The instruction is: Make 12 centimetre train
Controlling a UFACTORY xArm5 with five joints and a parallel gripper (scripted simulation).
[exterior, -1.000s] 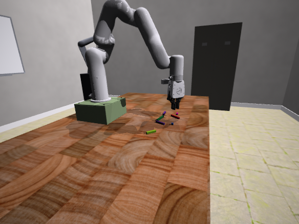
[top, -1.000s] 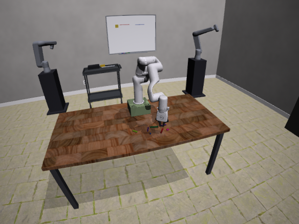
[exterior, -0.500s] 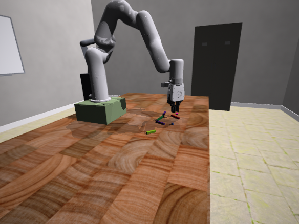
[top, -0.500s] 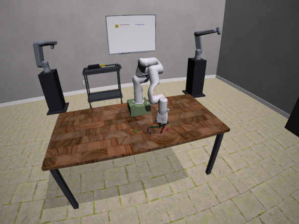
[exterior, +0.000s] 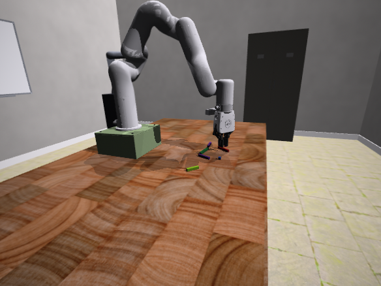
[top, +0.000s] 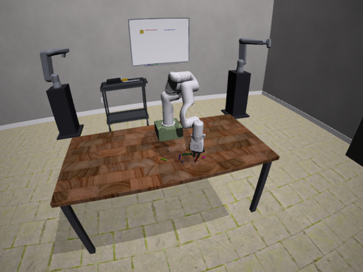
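Since red and lime together would make twelve, the desk [exterior: 98, 212] is carrying both. The end effector [exterior: 224, 142] is hanging just above the red rod [exterior: 224, 149], fingers narrowly parted, gripping nothing. The lime rod [exterior: 192, 168] is lying apart, with open room around it.

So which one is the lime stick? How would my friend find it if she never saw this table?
Start at the green box that the white arm stands on, then look along the wooden table to the little bunch of coloured sticks. The lime stick lies flat at the near edge of that bunch, off by itself. It is the only bright yellow-green one, lighter than the dark green stick.
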